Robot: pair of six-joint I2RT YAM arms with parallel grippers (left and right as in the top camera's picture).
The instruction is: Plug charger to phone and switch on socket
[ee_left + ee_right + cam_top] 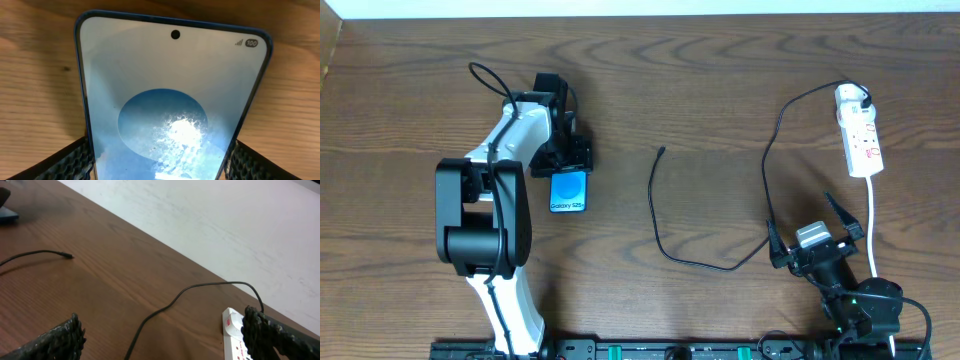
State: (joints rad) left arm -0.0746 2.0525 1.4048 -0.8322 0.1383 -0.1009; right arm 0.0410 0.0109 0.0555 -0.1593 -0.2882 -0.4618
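The phone lies flat on the wooden table with its blue screen lit. In the left wrist view the phone fills the frame, and my left gripper has a ribbed pad against each long edge, shut on it. Overhead, the left gripper sits over the phone's far end. The charger cable loops across the middle of the table, its plug tip lying free, well right of the phone. At the far right is the socket. My right gripper stands open and holds nothing, in front of the socket.
A white cord runs from the socket toward the right arm's base. The charger cable crosses the wood in front of my right gripper, its tip further left. A pale wall borders the table's far edge.
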